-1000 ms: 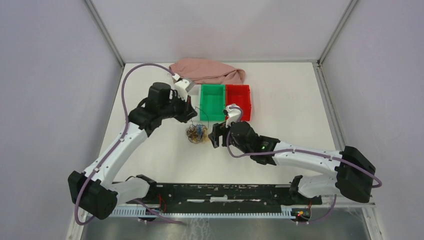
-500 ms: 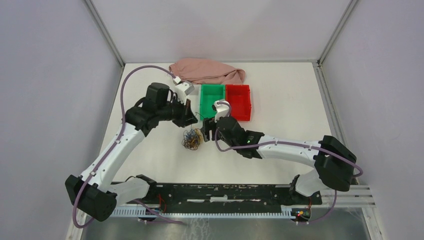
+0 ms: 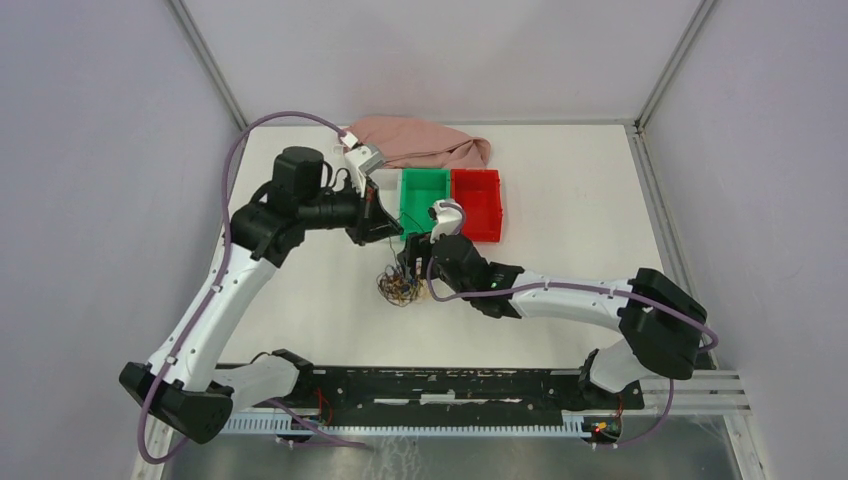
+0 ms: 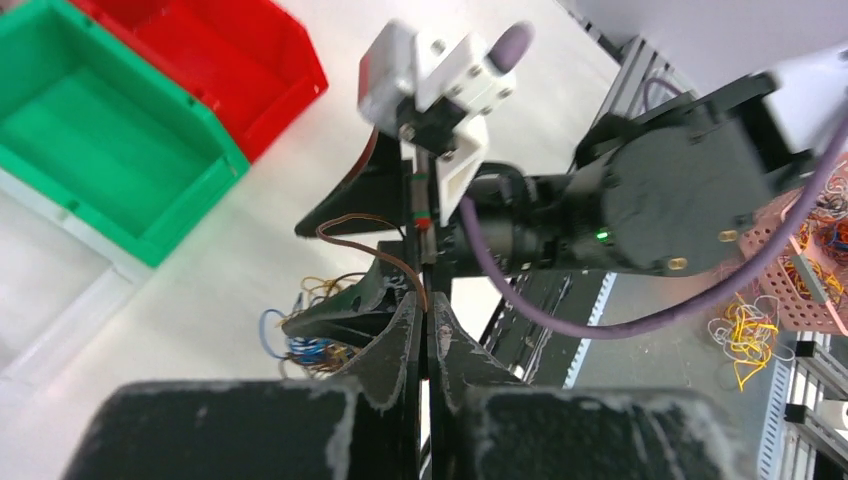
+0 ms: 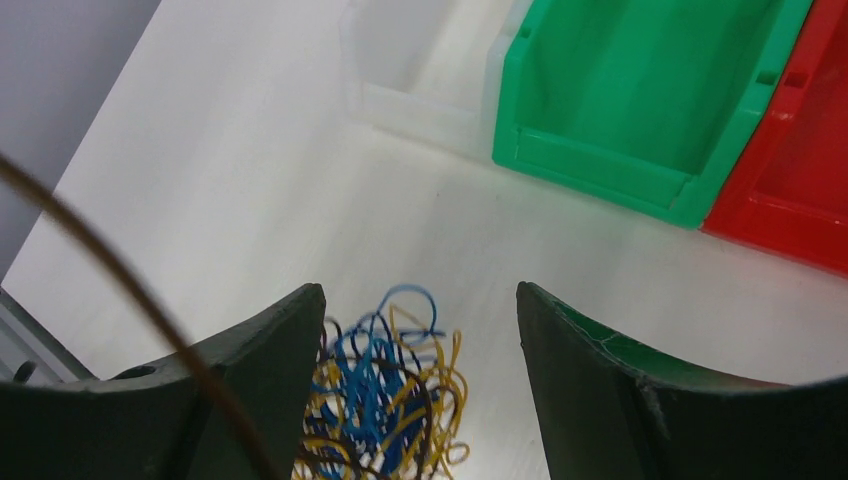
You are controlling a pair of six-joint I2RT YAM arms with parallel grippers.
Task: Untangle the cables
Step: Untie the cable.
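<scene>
One camera sits high above and behind me, tilted down over the whole table and far enough off to take in both arms. The camera on my left wrist peers close along my left gripper, facing my right arm just ahead of it. The one on my right wrist looks forward at a slant through my right gripper, very near the tabletop. All three views share the cables beneath that gripper, and the green bin and red bin beyond it.
</scene>
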